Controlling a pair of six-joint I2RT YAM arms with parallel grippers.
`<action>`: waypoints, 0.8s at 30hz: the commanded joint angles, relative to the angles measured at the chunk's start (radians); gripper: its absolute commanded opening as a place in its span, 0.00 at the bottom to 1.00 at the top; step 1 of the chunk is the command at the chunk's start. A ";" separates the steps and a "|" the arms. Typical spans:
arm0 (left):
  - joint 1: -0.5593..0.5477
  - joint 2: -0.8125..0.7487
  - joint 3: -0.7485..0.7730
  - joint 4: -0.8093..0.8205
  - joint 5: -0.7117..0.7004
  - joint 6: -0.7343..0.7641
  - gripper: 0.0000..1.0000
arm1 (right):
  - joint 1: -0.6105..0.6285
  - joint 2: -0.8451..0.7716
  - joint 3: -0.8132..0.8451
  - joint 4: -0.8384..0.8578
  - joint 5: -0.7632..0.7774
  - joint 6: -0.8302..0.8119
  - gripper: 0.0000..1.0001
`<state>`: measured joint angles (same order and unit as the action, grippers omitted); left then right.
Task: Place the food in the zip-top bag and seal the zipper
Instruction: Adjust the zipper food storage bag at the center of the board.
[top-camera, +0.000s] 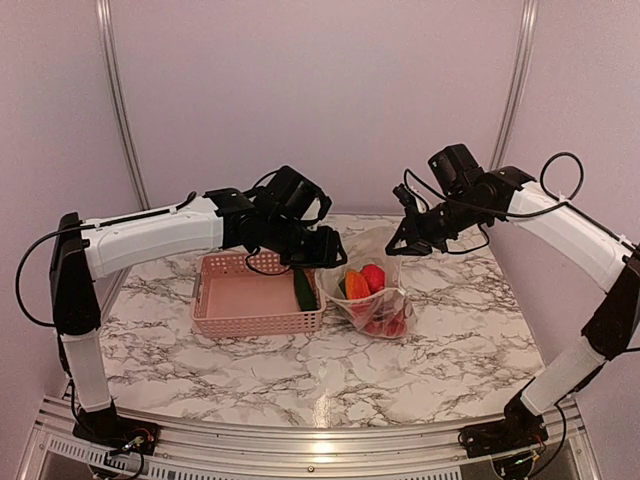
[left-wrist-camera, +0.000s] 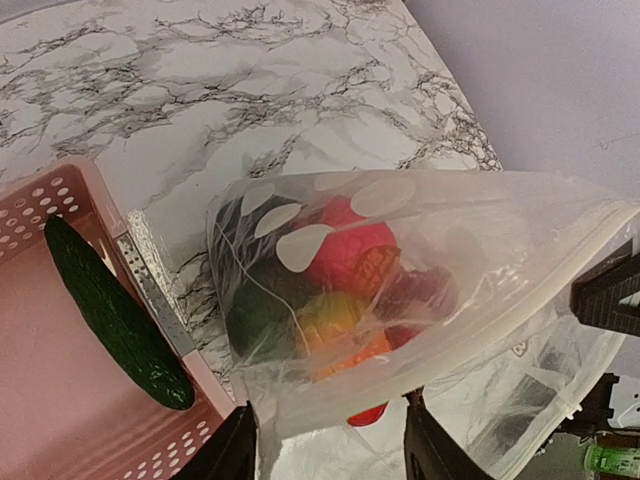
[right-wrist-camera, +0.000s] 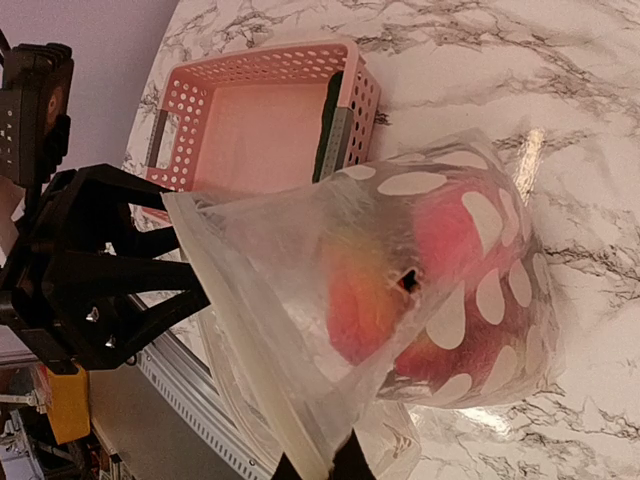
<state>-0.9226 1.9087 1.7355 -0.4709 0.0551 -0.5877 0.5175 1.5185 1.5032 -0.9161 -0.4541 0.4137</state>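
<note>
Tabletop (top-camera: 450, 340): marbled; it carries a pink lattice basket (top-camera: 255, 322) left of the middle and the zip-top bag (top-camera: 378, 312) just beside the basket's right end.
Basket contents: one long dark green piece (top-camera: 304, 290), alone, lying against the right end wall.
Green piece axis: runs along that end wall, from the near edge of the tabletop towards the far edge.
Bag contents: the food (top-camera: 372, 278), bunched at the bottom; mostly red pieces, an orange one (top-camera: 356, 284) and a dark green one (left-wrist-camera: 262, 320) behind the dotted film.
Bag axis: base resting on the tabletop, mouth lifted and facing up towards the near edge.
Zipper (left-wrist-camera: 545, 290): a pale strip along the mouth rim, not pressed together; the mouth gapes.
Right gripper (top-camera: 398, 243): closed, pinching the bag's mouth edge on the far right side and holding it up.
Left gripper (top-camera: 325, 250): over the basket's right end at the bag's mouth; fingers (left-wrist-camera: 238, 445) stand apart with bag film between them, and I cannot tell whether they clamp it.
</note>
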 joint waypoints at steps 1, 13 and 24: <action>0.001 0.026 0.015 -0.063 -0.011 -0.042 0.48 | -0.008 0.006 0.054 0.003 -0.013 -0.018 0.00; -0.006 -0.042 -0.137 -0.017 0.023 -0.153 0.37 | -0.008 -0.004 0.046 0.000 0.009 -0.022 0.00; -0.020 0.002 0.079 0.132 0.069 -0.159 0.00 | 0.001 0.011 0.188 -0.129 0.063 -0.049 0.00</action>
<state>-0.9348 1.8992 1.6524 -0.4446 0.0826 -0.7422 0.5175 1.5269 1.5295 -0.9703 -0.4381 0.3832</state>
